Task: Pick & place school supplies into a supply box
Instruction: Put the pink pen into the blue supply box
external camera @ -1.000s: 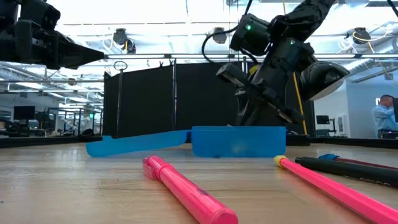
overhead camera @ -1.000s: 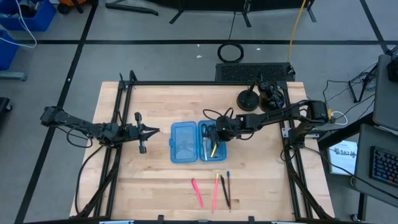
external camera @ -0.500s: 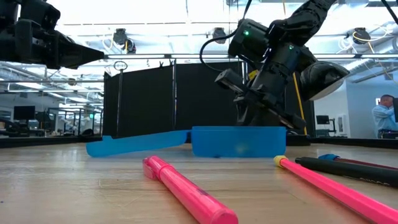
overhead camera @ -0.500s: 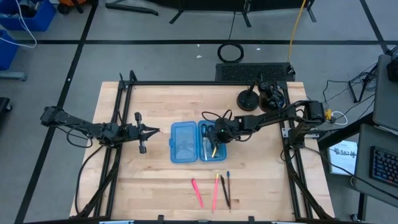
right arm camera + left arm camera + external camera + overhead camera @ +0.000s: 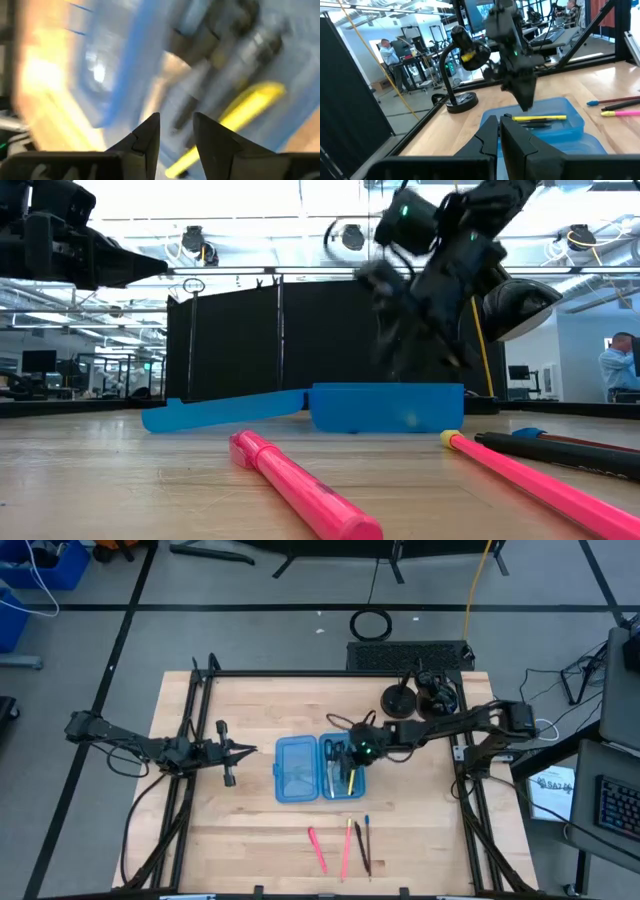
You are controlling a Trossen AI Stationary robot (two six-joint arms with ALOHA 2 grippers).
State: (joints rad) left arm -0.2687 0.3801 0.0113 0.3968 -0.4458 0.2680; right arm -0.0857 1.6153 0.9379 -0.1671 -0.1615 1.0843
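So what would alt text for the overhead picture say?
Seen from above, the right claw hovers over an open blue supply box holding scissors and a yellow pen. Four more pens lie nearer the table's front edge; the left claw waits aside.

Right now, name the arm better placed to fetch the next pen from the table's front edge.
Right. Its gripper hangs empty over the supply box, just behind the loose pens. The left gripper waits beyond the box's far side.

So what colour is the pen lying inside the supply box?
Yellow pen, clearest in the left wrist view, in the supply box.
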